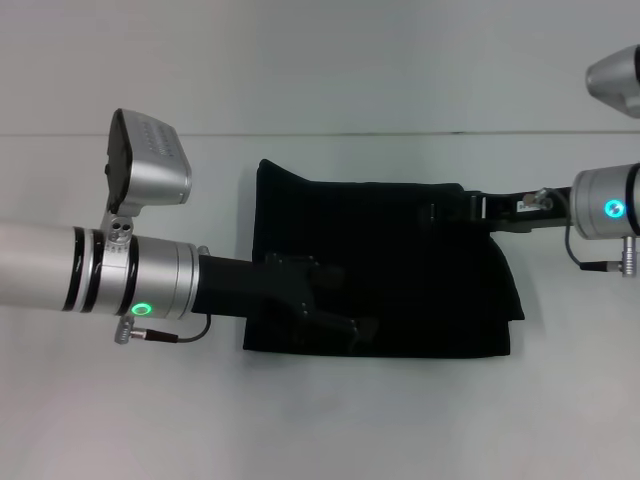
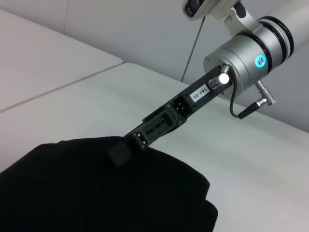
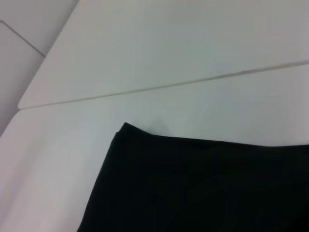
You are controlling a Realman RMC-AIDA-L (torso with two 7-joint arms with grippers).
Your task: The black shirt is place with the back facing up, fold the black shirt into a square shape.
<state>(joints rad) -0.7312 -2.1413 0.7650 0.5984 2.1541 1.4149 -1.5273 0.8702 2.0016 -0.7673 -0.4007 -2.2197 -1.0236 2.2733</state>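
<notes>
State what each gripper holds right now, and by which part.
The left holds nothing; for the right it cannot be told. Both the left gripper and the right gripper are over the black shirt, black against black; the left is open, but whether the right has a hold is not discernible.

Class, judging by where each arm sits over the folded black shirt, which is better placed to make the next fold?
Probably the left gripper: it lies over the black shirt near its front edge. The right gripper reaches only the far edge.

A white table (image 1: 320, 420) fills the scene, its surface plain. A thin seam (image 1: 400, 134) crosses it at the far side. Beyond it lies more white table (image 2: 120, 24).
</notes>
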